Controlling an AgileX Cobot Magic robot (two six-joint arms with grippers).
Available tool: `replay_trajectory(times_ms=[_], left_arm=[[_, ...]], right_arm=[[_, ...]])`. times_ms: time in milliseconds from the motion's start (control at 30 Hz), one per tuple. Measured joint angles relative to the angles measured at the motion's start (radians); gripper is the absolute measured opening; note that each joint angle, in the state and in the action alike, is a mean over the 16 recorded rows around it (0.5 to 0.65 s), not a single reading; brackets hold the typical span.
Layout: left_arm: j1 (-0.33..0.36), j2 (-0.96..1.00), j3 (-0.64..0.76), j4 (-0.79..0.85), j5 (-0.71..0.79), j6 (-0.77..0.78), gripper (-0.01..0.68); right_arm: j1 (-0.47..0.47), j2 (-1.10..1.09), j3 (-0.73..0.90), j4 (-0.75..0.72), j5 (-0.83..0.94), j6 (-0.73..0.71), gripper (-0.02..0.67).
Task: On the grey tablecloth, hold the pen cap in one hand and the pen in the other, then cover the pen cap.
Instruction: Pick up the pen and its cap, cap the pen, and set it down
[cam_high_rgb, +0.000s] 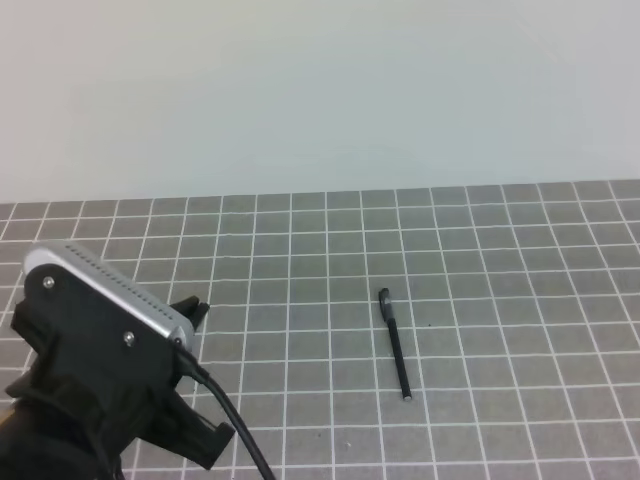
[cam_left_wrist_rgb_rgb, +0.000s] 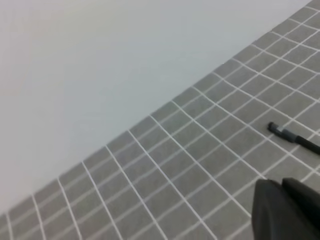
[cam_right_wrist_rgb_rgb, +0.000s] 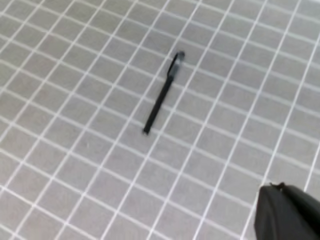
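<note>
Exterior high: pen (cam_high_rgb: 397, 348) lies alone mid grey tablecloth (cam_high_rgb: 500, 260), cap end far; light, thin, stiff, rolls easily, so grab mid-shaft.
Left wrist: my left tool (cam_left_wrist_rgb_rgb: 287, 210) is closed, empty, pen at right edge.
Right wrist: right tool (cam_right_wrist_rgb_rgb: 287, 212) closed, empty, pen well apart. Nothing blocks.

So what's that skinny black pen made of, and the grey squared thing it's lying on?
The long thin black stick pen looks like smooth plastic: even dark colour, slightly shiny, with a small paler section by the cap at its far end, perhaps metal. The flat grey tablecloth with thin white grid lines looks like matte cloth or a soft mat; it shows no shine, but the weave is too blurred to be sure.
</note>
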Motion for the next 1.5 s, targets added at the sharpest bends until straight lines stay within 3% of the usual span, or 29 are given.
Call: replay_trajectory(times_ms=[400,900,1167,1500], left_arm=[[0.000,0.000,0.001,-0.101,0.000,0.018,-0.001],[0.000,0.000,0.001,-0.106,0.002,0.022,-0.001],[0.000,0.000,0.001,-0.111,0.007,0.026,-0.001],[0.000,0.000,0.001,-0.101,0.019,0.023,-0.001]], right_arm=[[0.000,-0.353,0.382,-0.014,-0.060,0.036,0.000],[-0.015,-0.436,0.472,-0.019,0.061,0.031,0.001],[-0.131,-0.557,0.533,-0.035,-0.049,0.006,0.000],[-0.348,-0.816,0.783,-0.053,-0.304,-0.032,0.000]])
